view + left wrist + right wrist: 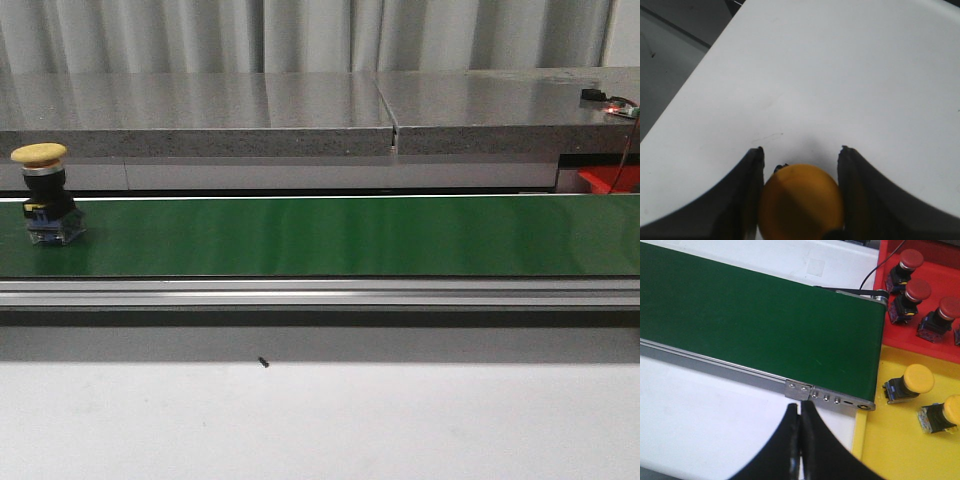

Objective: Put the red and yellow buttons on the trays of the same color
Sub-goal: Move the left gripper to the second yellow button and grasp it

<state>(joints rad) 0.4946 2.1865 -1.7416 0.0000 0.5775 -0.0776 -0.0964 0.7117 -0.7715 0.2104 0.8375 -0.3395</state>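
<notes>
A yellow button [40, 190] with a black body stands upright on the green conveyor belt [350, 235] at its far left. My left gripper [801, 150] is shut on another yellow button [801, 200] over the white table; its cap fills the gap between the fingers. My right gripper [800, 407] is shut and empty above the white table, close to the belt's end. Beside that end lie a red tray [920, 342] with several red buttons [917, 290] and a yellow tray [890, 440] with two yellow buttons [917, 380]. Neither gripper shows in the front view.
The belt's metal rail [320, 290] runs along its near side. A grey stone ledge [200, 120] sits behind the belt. A corner of the red tray [605, 180] shows at the far right. A small dark speck [263, 362] lies on the white table.
</notes>
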